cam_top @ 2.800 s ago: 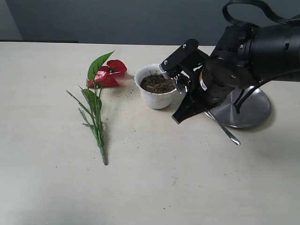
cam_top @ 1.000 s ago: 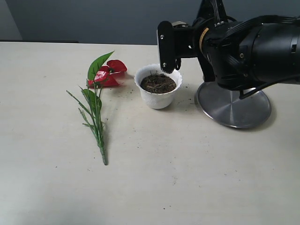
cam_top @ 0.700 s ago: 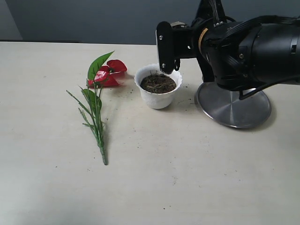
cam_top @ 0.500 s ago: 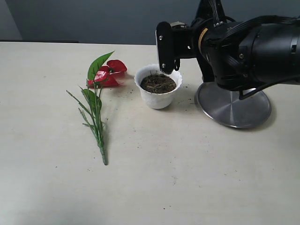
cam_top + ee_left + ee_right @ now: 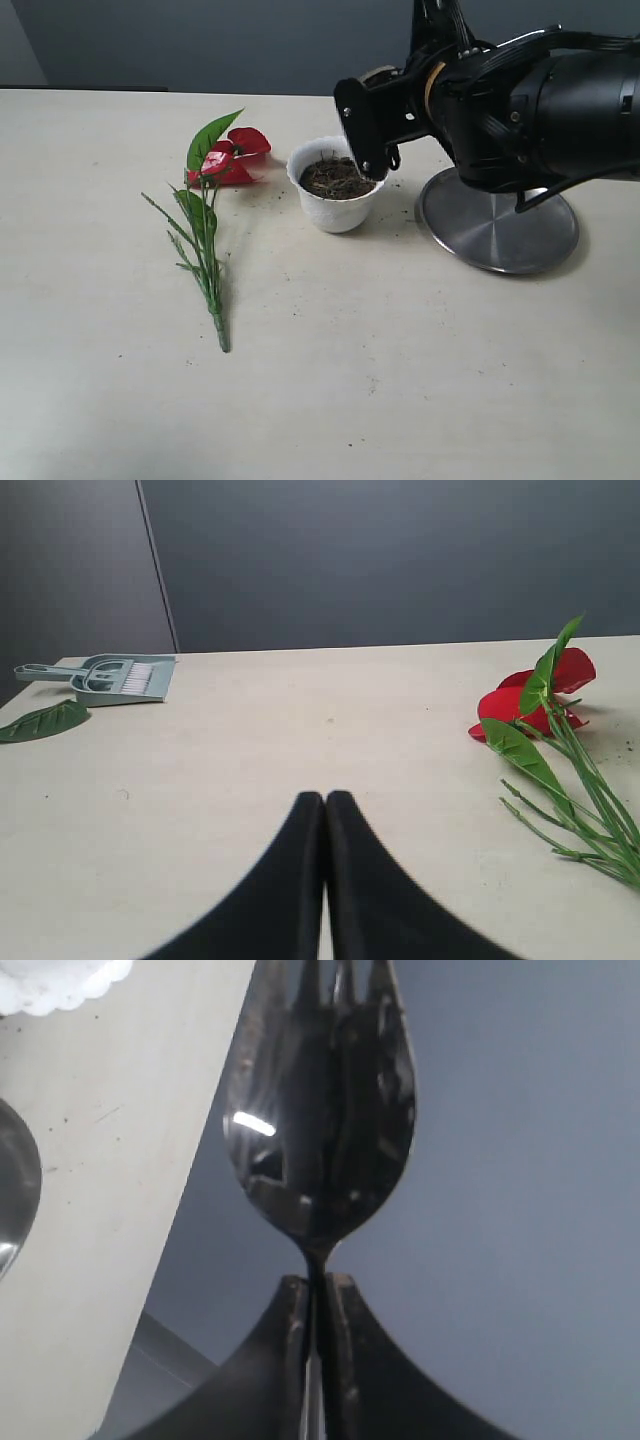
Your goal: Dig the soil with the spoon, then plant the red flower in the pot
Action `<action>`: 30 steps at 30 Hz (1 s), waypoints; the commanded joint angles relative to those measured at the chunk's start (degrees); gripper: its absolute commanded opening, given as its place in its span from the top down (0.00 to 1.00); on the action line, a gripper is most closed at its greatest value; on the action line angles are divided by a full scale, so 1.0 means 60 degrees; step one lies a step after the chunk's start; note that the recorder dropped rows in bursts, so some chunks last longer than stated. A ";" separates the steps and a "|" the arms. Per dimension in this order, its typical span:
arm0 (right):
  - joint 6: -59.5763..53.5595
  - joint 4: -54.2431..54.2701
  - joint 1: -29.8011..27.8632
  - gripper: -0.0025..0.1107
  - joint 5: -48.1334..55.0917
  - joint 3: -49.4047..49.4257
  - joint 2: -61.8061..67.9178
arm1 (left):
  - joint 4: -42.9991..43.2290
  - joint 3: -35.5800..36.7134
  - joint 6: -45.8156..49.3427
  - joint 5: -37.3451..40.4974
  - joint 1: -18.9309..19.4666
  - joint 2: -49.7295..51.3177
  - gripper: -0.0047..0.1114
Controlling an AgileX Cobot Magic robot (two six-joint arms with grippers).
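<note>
The right end effector (image 5: 378, 165) has its fingers pinched tight on the neck of the spoon (image 5: 320, 1140) and hangs just above the pot (image 5: 335, 214), over the rim nearest the plate (image 5: 500, 235). The pot, filled with soil (image 5: 335, 178), stands toward the far edge of the table (image 5: 400, 380). The flower (image 5: 207, 215) lies flat beside it, bloom toward the far edge, stem toward the near edge. The left end effector (image 5: 325, 800) is closed on nothing.
</note>
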 commanded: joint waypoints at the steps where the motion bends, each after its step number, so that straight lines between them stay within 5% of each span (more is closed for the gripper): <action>1: -0.1352 0.0394 0.0011 0.98 0.0078 0.0018 -0.0009 | -0.0019 0.0049 -0.0020 0.0018 0.0006 -0.0049 0.96; 11: -0.4602 0.1104 0.0011 0.98 0.0029 0.0036 -0.0009 | -0.0019 0.0049 -0.0020 0.0018 0.0006 -0.0049 0.96; 30: -0.6722 -0.0587 0.0011 0.98 -0.0025 0.0036 -0.0009 | -0.0019 0.0049 -0.0020 0.0018 0.0006 -0.0049 0.96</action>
